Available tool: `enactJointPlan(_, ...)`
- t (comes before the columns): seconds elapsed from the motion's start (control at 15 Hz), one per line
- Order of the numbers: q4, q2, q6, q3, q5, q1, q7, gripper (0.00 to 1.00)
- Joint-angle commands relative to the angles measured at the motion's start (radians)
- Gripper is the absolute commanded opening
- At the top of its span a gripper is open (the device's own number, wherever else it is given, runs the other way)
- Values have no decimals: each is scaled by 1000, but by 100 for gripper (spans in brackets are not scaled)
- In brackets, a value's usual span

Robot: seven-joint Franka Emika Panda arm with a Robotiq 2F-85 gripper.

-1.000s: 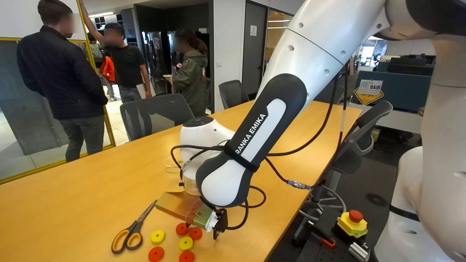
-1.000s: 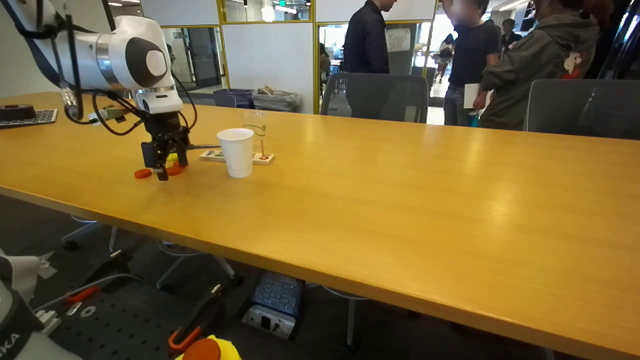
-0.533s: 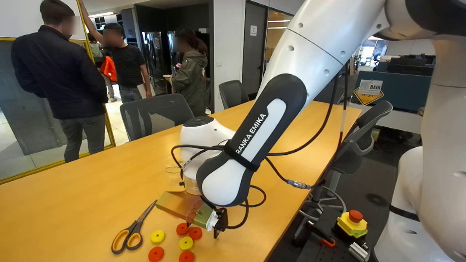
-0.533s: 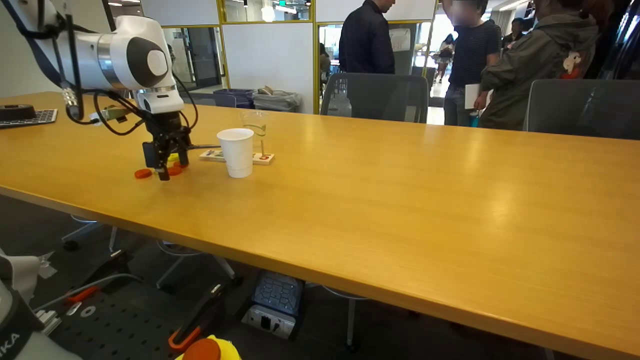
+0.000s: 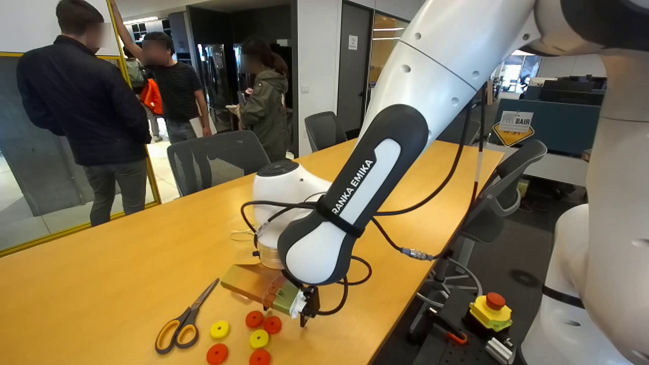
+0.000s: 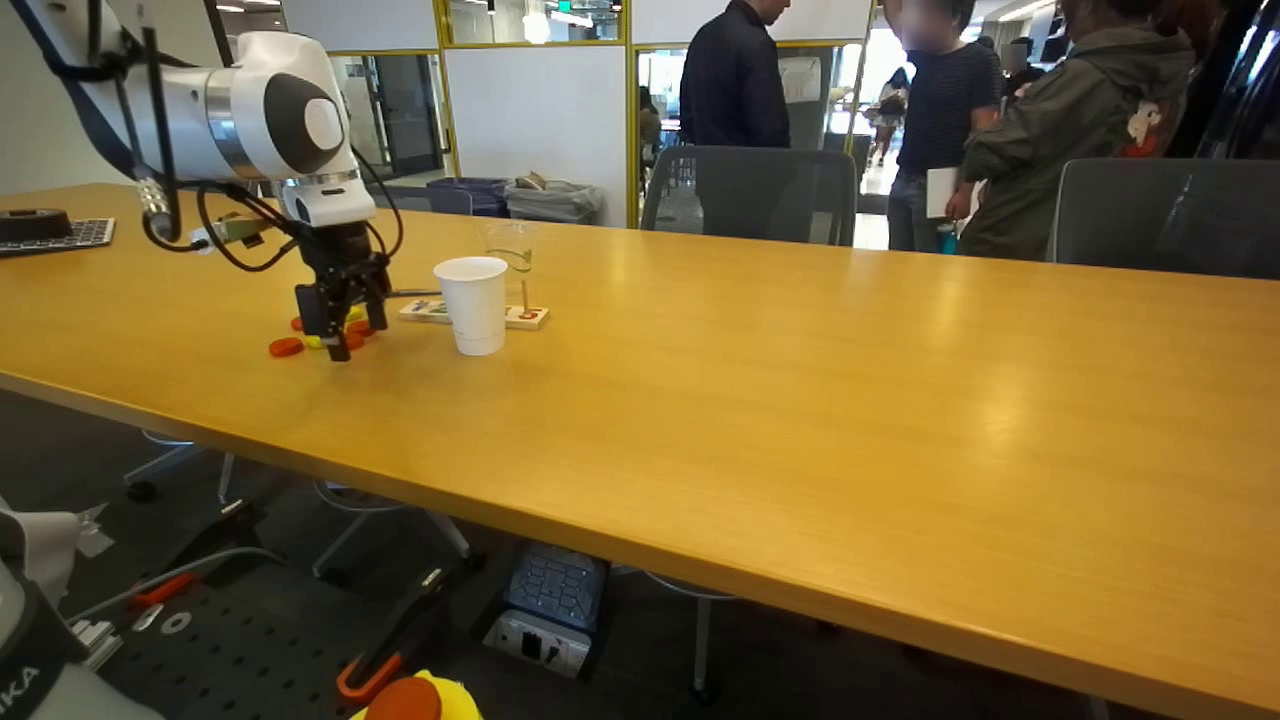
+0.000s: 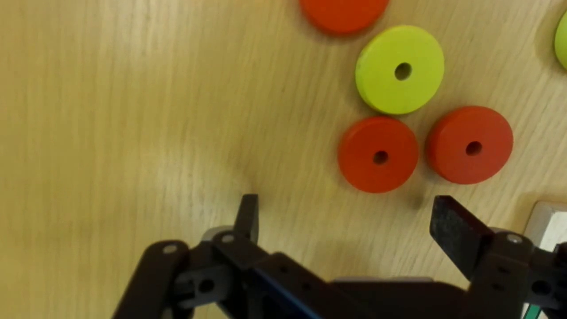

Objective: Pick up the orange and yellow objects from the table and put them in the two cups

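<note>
Gripper (image 7: 345, 204) nearer white cup (image 6: 476, 308) now, just beside red discs (image 7: 378, 153).

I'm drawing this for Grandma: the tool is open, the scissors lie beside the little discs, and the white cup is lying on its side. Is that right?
Almost! The white disposable cup isn't on its side: it stands upright, as an exterior view shows. The rest is right: the tool is open, and the scissors lie beside the little discs.
</note>
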Motion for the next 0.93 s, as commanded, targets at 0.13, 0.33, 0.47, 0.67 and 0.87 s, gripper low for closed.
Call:
enactJointPlan(0.13,15,3,-39,-3,-20,13,15,100)
enactJointPlan(0.33,18,11,-47,12,5,9,-18,100)
enactJointPlan(0.47,19,18,-45,25,29,3,-49,100)
enactJointPlan(0.67,22,24,-42,46,78,-3,-111,100)
enactJointPlan(0.87,22,21,-44,58,122,0,-168,100)
